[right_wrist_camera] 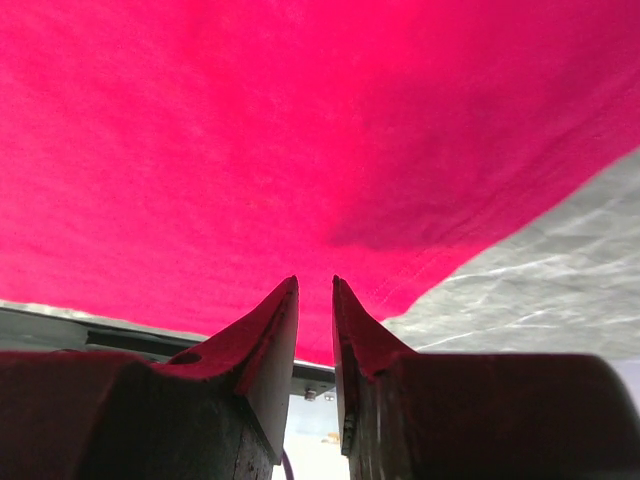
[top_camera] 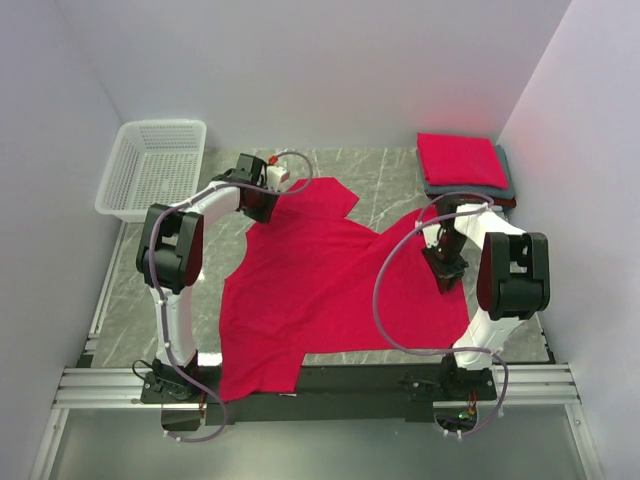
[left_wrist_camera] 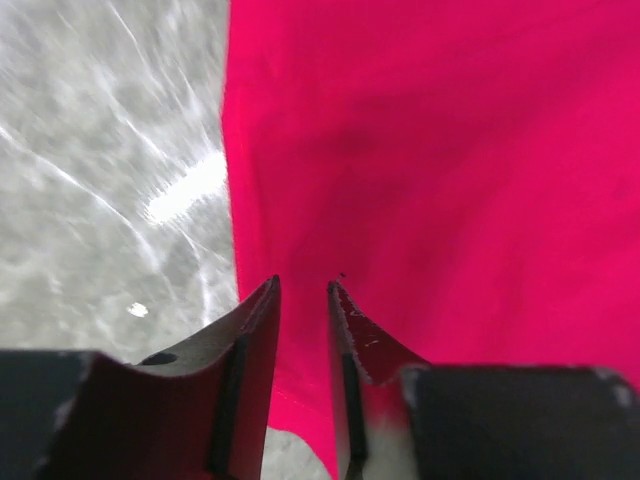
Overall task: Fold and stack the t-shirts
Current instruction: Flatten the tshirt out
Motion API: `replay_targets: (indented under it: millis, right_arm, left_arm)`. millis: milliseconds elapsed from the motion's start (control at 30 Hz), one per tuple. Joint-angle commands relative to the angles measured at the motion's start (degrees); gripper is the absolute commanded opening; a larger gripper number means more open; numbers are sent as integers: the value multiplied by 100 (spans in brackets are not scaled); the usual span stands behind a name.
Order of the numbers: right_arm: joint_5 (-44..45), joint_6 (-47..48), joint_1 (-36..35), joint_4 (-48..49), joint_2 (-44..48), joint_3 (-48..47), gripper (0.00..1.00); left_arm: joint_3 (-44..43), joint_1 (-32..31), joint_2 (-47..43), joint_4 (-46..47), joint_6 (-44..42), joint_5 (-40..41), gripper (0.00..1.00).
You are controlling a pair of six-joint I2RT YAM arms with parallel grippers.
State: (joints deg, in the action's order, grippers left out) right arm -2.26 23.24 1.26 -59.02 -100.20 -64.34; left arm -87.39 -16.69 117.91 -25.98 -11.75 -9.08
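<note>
A bright red t-shirt [top_camera: 330, 280] lies spread flat across the middle of the marble table [top_camera: 390, 180], one sleeve toward the back. My left gripper [top_camera: 262, 208] hovers at its back-left edge; in the left wrist view the left gripper [left_wrist_camera: 303, 285] stands narrowly open over the cloth [left_wrist_camera: 450, 150], nothing between its jaws. My right gripper [top_camera: 447, 280] is over the shirt's right edge. From the right wrist, that gripper [right_wrist_camera: 315, 282] is also narrowly open and empty above the cloth [right_wrist_camera: 250, 120]. A folded stack [top_camera: 460, 158], red on grey, sits at the back right.
A white lattice basket [top_camera: 155, 165] stands at the back left. The shirt's near hem overhangs the metal front rail [top_camera: 320, 385]. Bare marble shows left of the shirt [left_wrist_camera: 100, 150] and beside its right hem [right_wrist_camera: 560, 270]. Walls close in on three sides.
</note>
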Motion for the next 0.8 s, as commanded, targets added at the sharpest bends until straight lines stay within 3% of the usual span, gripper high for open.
replay_targets:
  millis: [0,133,367,767]
  right_arm:
    - [217,40,-3,207,-52,271,28]
    - [533,101,-3,321,-43,448,27]
    - [604,145,-11,321,-61,589,27]
    - [569,707,-222,-47,360,1335,25]
  left_arm:
    - [204,16,-93,303,138,160,29]
    - [854,157,-285,303,-186,495,26]
    - [2155,990,-690,365,-618,829,24]
    - [2666,1291,-1155,84,-829,644,27]
